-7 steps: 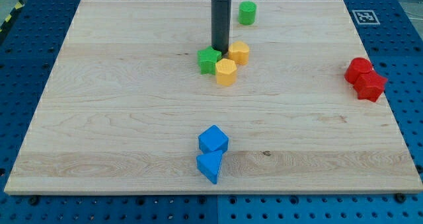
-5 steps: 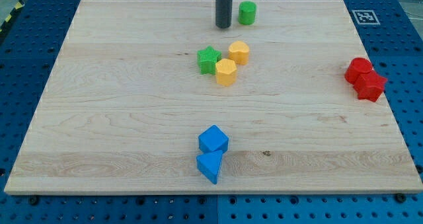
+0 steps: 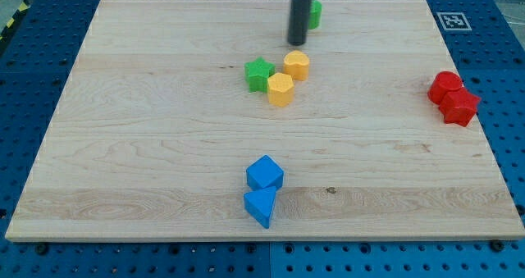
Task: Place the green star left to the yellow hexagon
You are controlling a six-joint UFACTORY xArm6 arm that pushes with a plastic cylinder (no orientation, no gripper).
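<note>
My tip (image 3: 297,43) stands toward the far side of the desk (image 3: 148,139), in the middle of its width, and touches no block. There is no gripper on this rod, so nothing opens, closes or clamps; it can only shove. Just behind the rod, to the right, a green cylinder (image 3: 315,14) is partly hidden by it. Nearer than my tip sits a yellow block (image 3: 297,66), rounded or faceted, I cannot tell which. Touching it on its near left is the yellow hexagon (image 3: 280,89).

The green star (image 3: 259,74) lies just left of the two yellow blocks, close against the hexagon and slightly farther back than it; whether they touch I cannot tell. Judged from this, the star already stands on the hexagon's left, and at most a small nudge remains.

The star looks like a small, stiff, light piece that should slide easily on the smooth wood. There is nowhere to take hold; I would press my tip flat against one side, between two points, since a push on a single point would likely spin it. It lies flat and has no long axis; one point seems to aim far, though that is hard to read.

Two blue blocks (image 3: 263,188) sit near the front edge, and red blocks (image 3: 452,97) far right, well apart.
</note>
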